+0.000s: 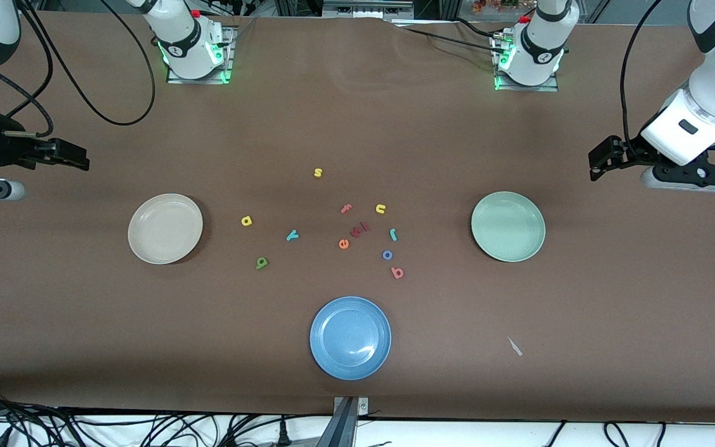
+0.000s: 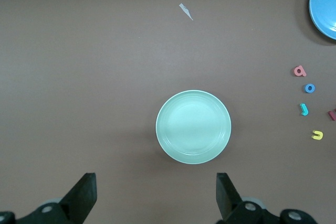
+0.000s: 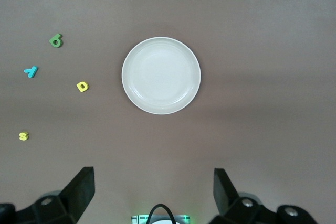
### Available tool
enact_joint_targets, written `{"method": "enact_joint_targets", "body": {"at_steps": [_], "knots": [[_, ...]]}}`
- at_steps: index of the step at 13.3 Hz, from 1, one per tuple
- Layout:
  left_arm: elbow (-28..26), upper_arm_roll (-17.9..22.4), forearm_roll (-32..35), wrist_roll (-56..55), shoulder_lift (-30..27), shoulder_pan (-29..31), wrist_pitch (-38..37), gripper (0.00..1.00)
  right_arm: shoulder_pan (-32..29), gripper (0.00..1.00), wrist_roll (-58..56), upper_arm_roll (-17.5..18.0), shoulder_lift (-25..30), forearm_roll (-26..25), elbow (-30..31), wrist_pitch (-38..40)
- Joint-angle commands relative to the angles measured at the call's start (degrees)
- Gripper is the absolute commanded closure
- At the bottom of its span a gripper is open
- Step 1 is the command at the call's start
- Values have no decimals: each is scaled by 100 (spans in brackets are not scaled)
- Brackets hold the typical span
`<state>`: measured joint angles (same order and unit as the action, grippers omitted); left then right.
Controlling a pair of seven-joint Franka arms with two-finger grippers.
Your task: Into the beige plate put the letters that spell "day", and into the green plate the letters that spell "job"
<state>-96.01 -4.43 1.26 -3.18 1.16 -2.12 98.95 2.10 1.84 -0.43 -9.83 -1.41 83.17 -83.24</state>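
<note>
1. Nothing sorted yet: beige plate [image 1: 165,228] bare toward the right arm's end of the table, green plate [image 1: 508,226] bare toward the left arm's end, all letters loose on the brown table [image 1: 357,112] between them.
2. "day" letters sit on the beige plate's side of the scatter: yellow a [image 1: 246,220] nearest that plate, teal y [image 1: 292,235] just past it toward the middle, green d [image 1: 262,263] nearer the front camera.
3. "job" letters sit on the green plate's side: teal-blue j [image 1: 393,234], blue o [image 1: 387,254] just nearer the camera, red-pink b [image 1: 397,272] nearer again, close to the blue plate [image 1: 350,337].
4. Left gripper [image 2: 156,195] released, jaws wide, holding nothing, up over the table edge by the green plate. Right gripper [image 3: 152,191] same: wide open, empty, raised at its end by the beige plate. Both waiting.
5. Risk: wrong letter picked. Yellow s [image 1: 318,172] and yellow u [image 1: 380,209] match the a in colour; orange e [image 1: 344,244], pink f [image 1: 346,208] and a dark red piece [image 1: 360,228] crowd the j.
6. Risk: j, o, b packed close, so wide fingers likely nudge a neighbour.
7. Risk: tiny flat foam, easy to slip or flip on pinch.
8. Risk: drop into the blue plate by mistake, being so close to b.
</note>
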Motion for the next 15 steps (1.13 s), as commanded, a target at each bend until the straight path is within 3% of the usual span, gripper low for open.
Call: {"method": "enact_joint_targets", "body": {"at_steps": [1, 13, 15], "knots": [[-23, 21, -20, 80, -54, 10, -68, 0, -8, 0, -78, 8, 69, -17, 15, 45], [-111, 12, -91, 72, -2, 1, -112, 0, -17, 0, -78, 8, 69, -35, 15, 45], [-102, 12, -379, 80, 60, 9, -113, 0, -17, 0, -78, 8, 69, -35, 15, 45]]}}
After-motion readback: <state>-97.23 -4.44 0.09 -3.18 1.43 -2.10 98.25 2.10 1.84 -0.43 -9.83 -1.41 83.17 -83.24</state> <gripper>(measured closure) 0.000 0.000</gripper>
